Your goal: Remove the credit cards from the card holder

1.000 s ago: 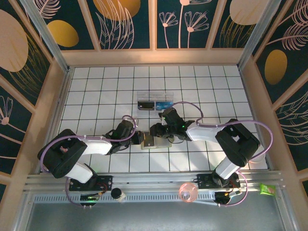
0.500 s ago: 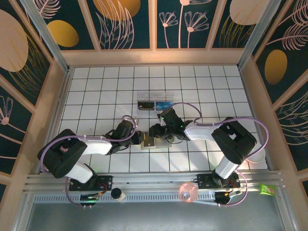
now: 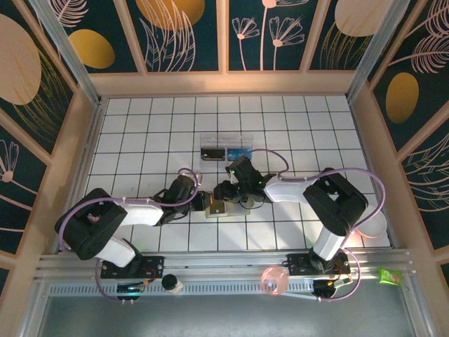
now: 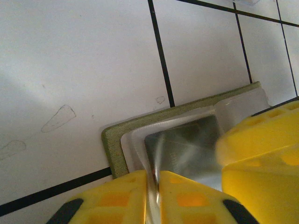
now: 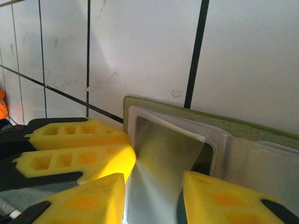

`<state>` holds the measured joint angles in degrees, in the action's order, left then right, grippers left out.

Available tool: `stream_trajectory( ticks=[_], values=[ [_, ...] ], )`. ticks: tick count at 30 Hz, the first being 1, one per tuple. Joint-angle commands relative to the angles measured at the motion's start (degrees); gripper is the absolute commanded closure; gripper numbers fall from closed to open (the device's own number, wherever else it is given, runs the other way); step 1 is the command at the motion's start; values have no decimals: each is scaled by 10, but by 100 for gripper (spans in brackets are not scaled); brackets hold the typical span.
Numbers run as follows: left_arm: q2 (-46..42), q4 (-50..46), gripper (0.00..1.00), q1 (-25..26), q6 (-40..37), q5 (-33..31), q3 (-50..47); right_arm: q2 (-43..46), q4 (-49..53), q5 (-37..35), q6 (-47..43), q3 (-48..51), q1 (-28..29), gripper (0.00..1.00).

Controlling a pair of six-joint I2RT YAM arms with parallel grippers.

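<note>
1. The table [image 3: 140, 126] is white with black lines.
2. The holder [image 3: 216, 206] lies open between both arms.
3. The left gripper [image 4: 153, 186] pinches its clear pocket.
4. The right gripper [image 5: 154, 196] is open around a silver card [image 5: 161, 158].

Both arms meeting mid-table over the open card holder [image 3: 217, 206], clear plastic box [image 3: 226, 148] just behind
</note>
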<state>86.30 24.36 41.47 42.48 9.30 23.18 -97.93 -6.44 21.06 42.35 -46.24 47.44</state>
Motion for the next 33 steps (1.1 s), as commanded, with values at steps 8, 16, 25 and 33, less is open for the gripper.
stream_trajectory(
  ticks=[8, 16, 25, 33],
  values=[
    [-5, -68, 73, 0, 0, 8, -24, 16, 93, -103, 17, -19, 23, 60],
    [-8, -69, 72, -6, 0, 8, -26, 33, 136, -161, 27, -23, 32, 59],
    [-57, -89, 69, -8, -7, 7, -20, 89, 103, -166, -15, -20, 43, 52],
    [-87, -120, 77, 19, -33, 1, 34, 104, 89, -88, -55, 16, -7, 67]
  ],
)
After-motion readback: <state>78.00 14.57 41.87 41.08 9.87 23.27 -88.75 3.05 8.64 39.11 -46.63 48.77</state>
